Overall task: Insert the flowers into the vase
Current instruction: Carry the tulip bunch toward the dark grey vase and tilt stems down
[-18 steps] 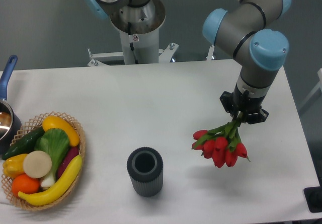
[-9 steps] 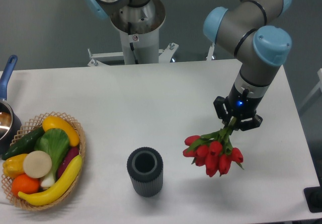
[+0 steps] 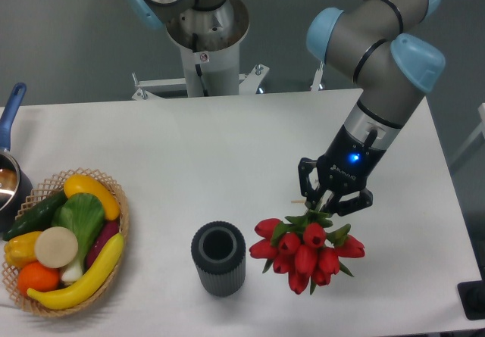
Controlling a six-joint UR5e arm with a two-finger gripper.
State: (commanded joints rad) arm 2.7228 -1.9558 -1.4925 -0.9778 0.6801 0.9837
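Observation:
My gripper (image 3: pixel 327 201) is shut on the green stems of the flowers (image 3: pixel 305 253), a bunch of red tulips hanging heads down above the table. The blooms hover just right of the vase (image 3: pixel 218 258), a dark grey ribbed cylinder standing upright near the table's front edge with its opening facing up. A small gap separates the leftmost tulip from the vase's rim. A tan stem end sticks out to the left of the gripper.
A wicker basket (image 3: pixel 121 214) of vegetables and fruit sits at the front left. A blue-handled pot (image 3: pixel 9 166) is at the left edge. The robot's base (image 3: pixel 203 38) stands behind the table. A black object (image 3: pixel 474 299) sits at the right edge.
The gripper has moved left and toward the front with the flowers, bringing the blooms from the right side of the table close to the vase. The vase has stayed put.

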